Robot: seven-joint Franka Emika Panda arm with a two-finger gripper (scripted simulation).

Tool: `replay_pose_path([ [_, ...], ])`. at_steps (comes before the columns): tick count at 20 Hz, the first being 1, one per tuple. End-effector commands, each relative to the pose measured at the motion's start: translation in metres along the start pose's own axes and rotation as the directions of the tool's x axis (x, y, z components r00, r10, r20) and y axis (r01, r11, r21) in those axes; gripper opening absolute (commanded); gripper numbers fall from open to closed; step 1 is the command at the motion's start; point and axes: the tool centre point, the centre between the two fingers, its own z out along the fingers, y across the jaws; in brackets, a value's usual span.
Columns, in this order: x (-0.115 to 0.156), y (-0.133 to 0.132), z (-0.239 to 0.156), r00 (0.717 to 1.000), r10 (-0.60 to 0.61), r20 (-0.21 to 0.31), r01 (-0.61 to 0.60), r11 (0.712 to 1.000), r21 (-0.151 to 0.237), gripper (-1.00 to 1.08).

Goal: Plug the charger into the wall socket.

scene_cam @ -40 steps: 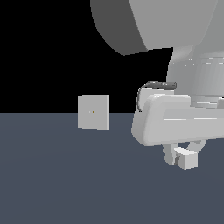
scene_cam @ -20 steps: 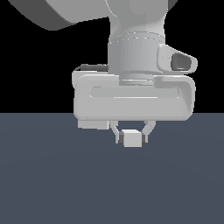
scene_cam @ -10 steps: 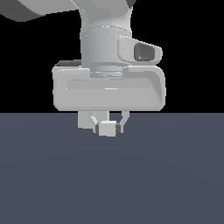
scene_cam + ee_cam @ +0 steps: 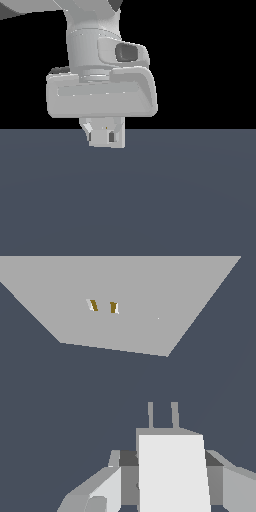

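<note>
My gripper [image 4: 106,134] is shut on the charger [image 4: 102,139], a small white block that hangs just under the hand in the exterior view. In the wrist view the charger [image 4: 172,471] sits between my fingers [image 4: 102,491], and its two prongs [image 4: 162,415] point towards the wall socket [image 4: 150,331]. The socket is a flat light-grey plate with two small gold slots [image 4: 104,306]. The prongs are still some way short of the plate and off to one side of the slots. In the exterior view the socket is partly hidden behind my hand.
A dark grey-blue floor [image 4: 175,200] fills the lower half of the exterior view, with black background above it. The large grey hand body [image 4: 100,95] blocks the middle of that view.
The hand has carried the charger towards the exterior view's left and slightly up, turning as it went. It now covers part of the socket plate.
</note>
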Motion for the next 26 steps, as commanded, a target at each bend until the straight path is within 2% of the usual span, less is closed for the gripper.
replay_pose_path([
  [1,0.004,-0.010,-0.003,0.999,0.032,0.000,-0.032,0.999,-0.007,-1.00],
  [12,0.017,-0.039,-0.011,0.992,0.123,0.001,-0.123,0.992,-0.027,-1.00],
  [26,0.023,-0.043,-0.012,0.991,0.136,0.002,-0.136,0.990,-0.029,-1.00],
])
